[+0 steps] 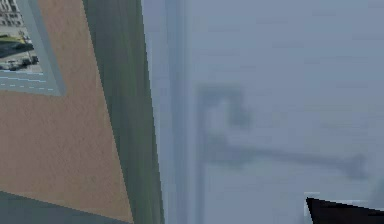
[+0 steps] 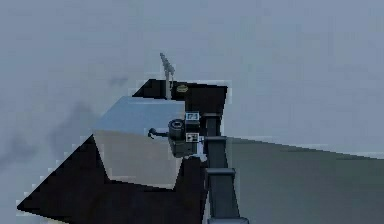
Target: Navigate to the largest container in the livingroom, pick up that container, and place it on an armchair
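End effector: I see the gripper [image 2: 158,132] at the far end of the arm [image 2: 219,185], fingers pointing toward nine o'clock, beside two white marker squares [image 2: 193,121]. I cannot tell how the fingers are set, nor whether they hold anything, because a large pale box [image 2: 140,160] lies at and behind them. I also cannot tell whether the gripper touches the box or hangs above it. The fingers appear against the box's top face, near its three o'clock edge.

Task item: the pale box, container-like in shape, stands on a dark table [image 2: 55,198], left of the arm.

Arm side view, left to right: at the box's twelve o'clock, farther back on the table, I note a thin white upright object [image 2: 167,68], with a small yellowish round object [image 2: 182,88] just beside it. At three o'clock lies grey floor [image 2: 310,185].

Forward view, left to right: a framed picture [image 1: 20,45] hangs at ten o'clock on a tan wall [image 1: 70,130]. Next come a grey-green upright strip [image 1: 125,110], a pale wall [image 1: 290,80] across the way ahead, and a dark corner [image 1: 345,210] at five o'clock.
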